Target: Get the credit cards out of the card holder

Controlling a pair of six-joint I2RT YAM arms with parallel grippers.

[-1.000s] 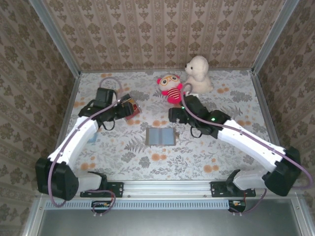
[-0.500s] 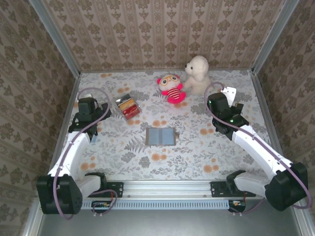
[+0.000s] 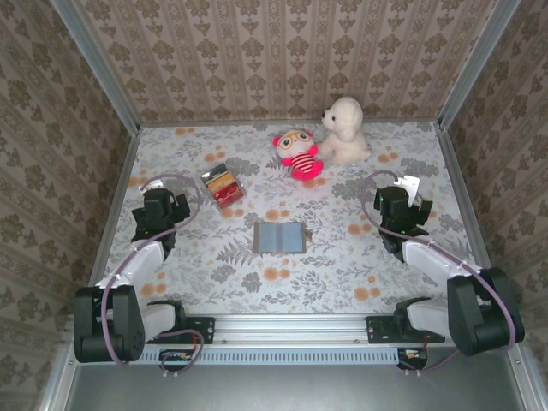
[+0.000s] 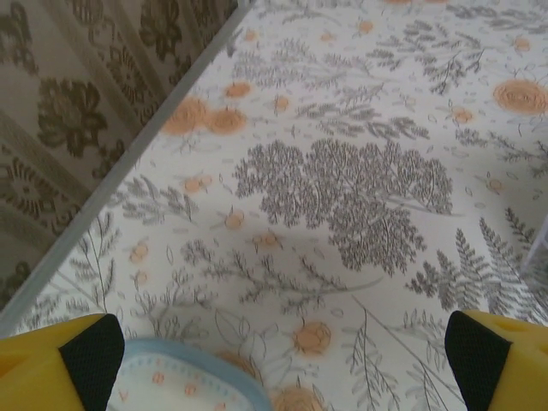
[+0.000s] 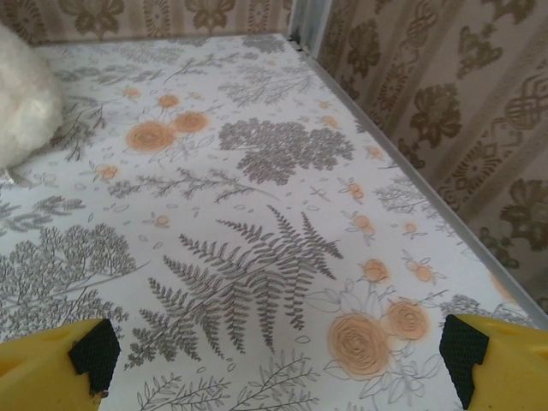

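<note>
Floral-print tabletop point(image 3: 360, 265) with patterned walls on three sides is what I have on my screens. From the top camera, the card holder point(image 3: 279, 237) lies opened flat near the middle of the tabletop, its bluish-grey inner faces up and the centre crease running front to back. I cannot tell whether anything sits inside it. The credit cards point(image 3: 223, 187) lie in a small overlapping pile further back and to the left of the holder, well apart from it, with red and gold-brown faces showing. Behind the holder, a red striped doll point(image 3: 297, 154) sits just beside a white plush dog point(image 3: 344, 130) near the back wall.

Both arms are folded back toward their own sides, well away from the holder and the cards. On my left wrist feed, the left gripper point(image 4: 282, 351) is released, its two yellow fingers with dark pads at opposite edges of the picture and bare tabletop between them. A pale round patch with a blue rim point(image 4: 184, 377) lies low by the left finger; I cannot tell what it is. On the right wrist feed, the right gripper point(image 5: 280, 353) is likewise spread wide over bare print, grasping nothing, with white plush fur point(image 5: 21, 94) at the left edge.
</note>
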